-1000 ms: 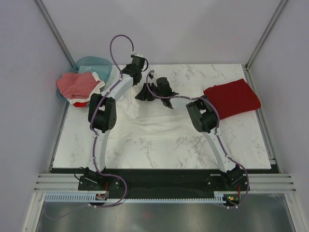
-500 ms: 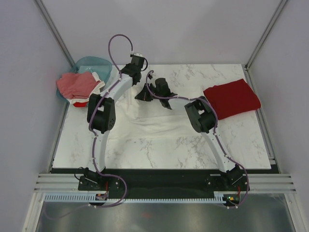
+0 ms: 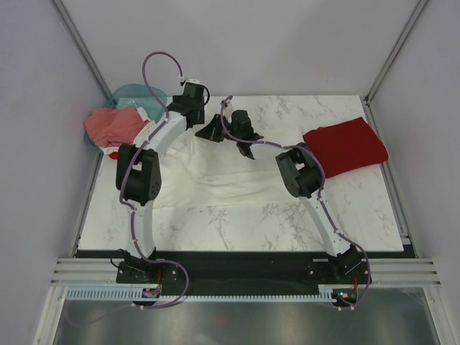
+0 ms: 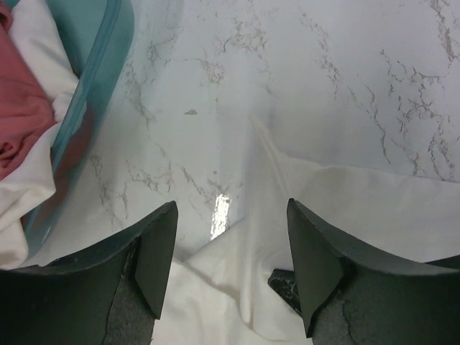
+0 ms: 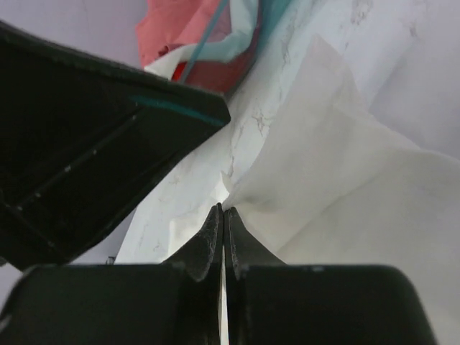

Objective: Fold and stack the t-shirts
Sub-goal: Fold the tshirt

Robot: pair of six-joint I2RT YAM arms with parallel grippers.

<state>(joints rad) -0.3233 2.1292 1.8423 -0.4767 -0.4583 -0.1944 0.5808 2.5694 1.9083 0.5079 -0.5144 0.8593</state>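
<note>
White t-shirt (image 3: 215, 183) lies flat in the middle; right claw (image 5: 223, 210) pinches its edge at 11 o'clock; left claw (image 4: 230, 208) hangs open at 11 o'clock; folding looks just begun; next, left must grab cloth too.

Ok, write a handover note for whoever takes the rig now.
The left gripper is open above the far left corner of the white t-shirt.
The right gripper is shut, apparently pinching that shirt's far edge.
The white t-shirt lies spread mid-table; the dark red t-shirt sits folded at the right; the pinkish-red t-shirt and others are in the basket, far left.
Done: dark red folded. Left: fold the white and the basket's shirts, stack all.
</note>
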